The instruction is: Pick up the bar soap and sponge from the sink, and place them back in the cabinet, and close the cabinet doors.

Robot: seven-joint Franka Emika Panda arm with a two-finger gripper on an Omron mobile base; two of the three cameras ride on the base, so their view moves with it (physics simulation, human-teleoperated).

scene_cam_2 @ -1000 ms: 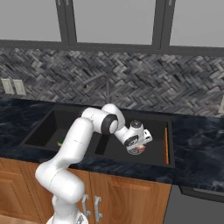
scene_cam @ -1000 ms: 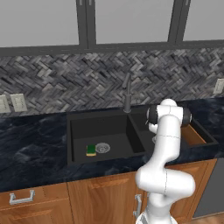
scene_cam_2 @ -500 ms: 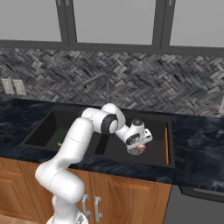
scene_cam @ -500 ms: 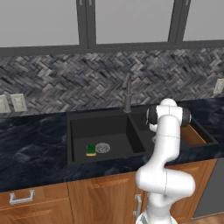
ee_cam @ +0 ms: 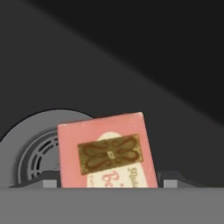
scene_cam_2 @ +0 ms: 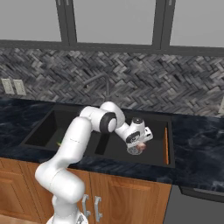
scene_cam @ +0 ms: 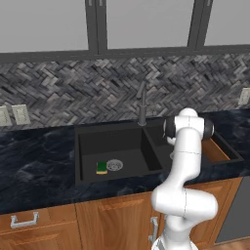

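The black double sink (scene_cam: 112, 130) is set into the dark counter. In its left basin the green and yellow sponge (scene_cam: 101, 167) lies beside the round drain. My arm reaches down into the right basin, where my gripper (scene_cam_2: 139, 148) hangs low with the pinkish bar soap (scene_cam_2: 142, 145) at its tips. In the hand view the bar soap (ee_cam: 107, 151) sits tilted between both fingertips (ee_cam: 50, 183), its sides against them, above the right drain (ee_cam: 30, 148). My gripper (ee_cam: 109, 183) is shut on it. The cabinet and its doors are in view.
A dark faucet (scene_cam: 142, 105) rises behind the divider between the basins. A brown wooden strip (scene_cam_2: 166, 144) lines the right basin's right side. Grey-framed frosted-glass cabinets (scene_cam: 141, 24) hang above the herringbone backsplash. Wooden base cabinets (scene_cam: 112, 222) stand below the counter.
Almost nothing differs; the hand stays low in the right basin with the pinkish block at its tips. The sponge has not moved.
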